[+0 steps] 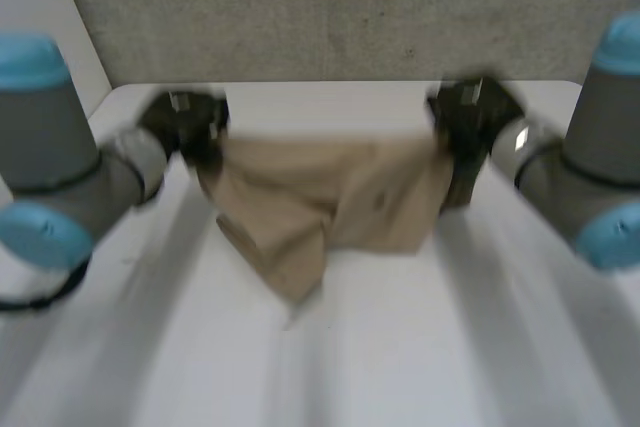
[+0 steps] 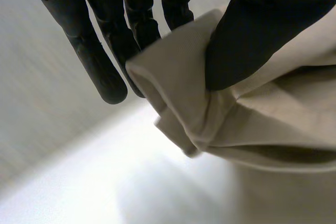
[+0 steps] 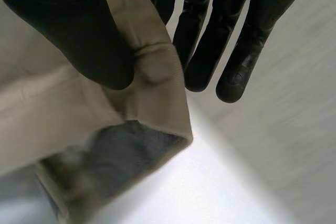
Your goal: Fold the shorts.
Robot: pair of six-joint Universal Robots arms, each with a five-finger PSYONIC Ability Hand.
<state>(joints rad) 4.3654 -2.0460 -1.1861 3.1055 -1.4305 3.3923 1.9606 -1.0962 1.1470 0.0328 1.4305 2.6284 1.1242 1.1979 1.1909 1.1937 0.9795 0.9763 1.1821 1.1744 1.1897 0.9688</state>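
The tan shorts (image 1: 330, 202) hang stretched between my two hands above the white table (image 1: 400, 347), with a loose part drooping to a point near the middle. My left hand (image 1: 190, 127) holds the left top corner; its wrist view shows the thumb (image 2: 252, 30) pinching the cloth's folded edge (image 2: 178, 93) against the fingers (image 2: 100, 61). At the right top corner is my right hand (image 1: 465, 122); there the thumb (image 3: 79, 30) presses the hemmed corner (image 3: 157, 87) against the fingers (image 3: 247, 45).
A grey wall (image 1: 330, 7) stands behind the table's far edge. Both arms (image 1: 60, 177) flank the cloth at the sides.
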